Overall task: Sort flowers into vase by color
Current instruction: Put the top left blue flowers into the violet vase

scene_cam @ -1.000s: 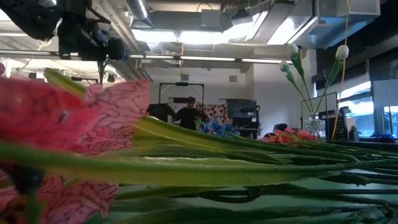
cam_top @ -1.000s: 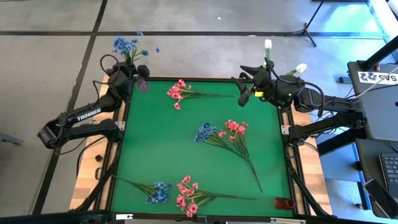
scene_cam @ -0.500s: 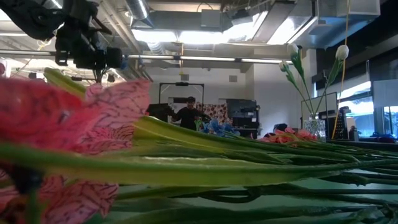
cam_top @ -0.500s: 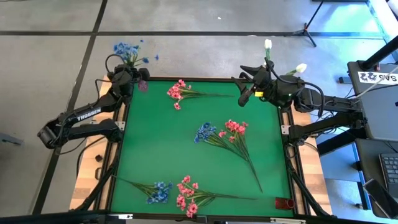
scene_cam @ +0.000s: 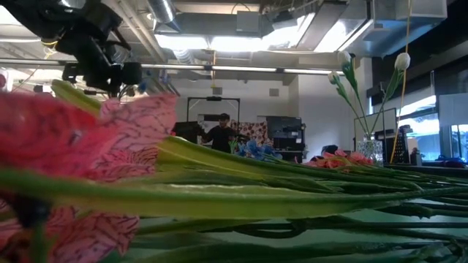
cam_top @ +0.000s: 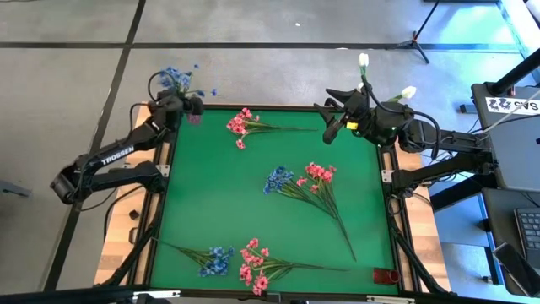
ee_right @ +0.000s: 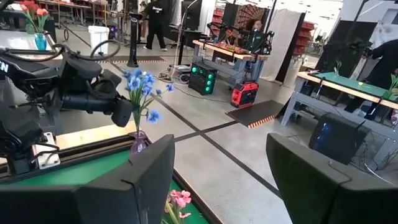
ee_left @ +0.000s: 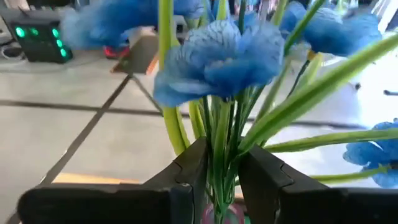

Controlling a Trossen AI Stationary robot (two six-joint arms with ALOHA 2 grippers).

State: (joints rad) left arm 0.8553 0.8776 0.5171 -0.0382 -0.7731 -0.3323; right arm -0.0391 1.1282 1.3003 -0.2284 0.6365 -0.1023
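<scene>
Left gripper at the far left corner of the green felt table, its 2 dark fingers closed on the thin green stems of a blue-bloomed flower spray, held upright over a small purple glass vase. Right gripper waits at the far right corner, fingers spread wide, nothing between them. White tulip-like buds stand just behind it. On the felt lie 3 pink clustered sprays and 2 more blue sprays.
</scene>
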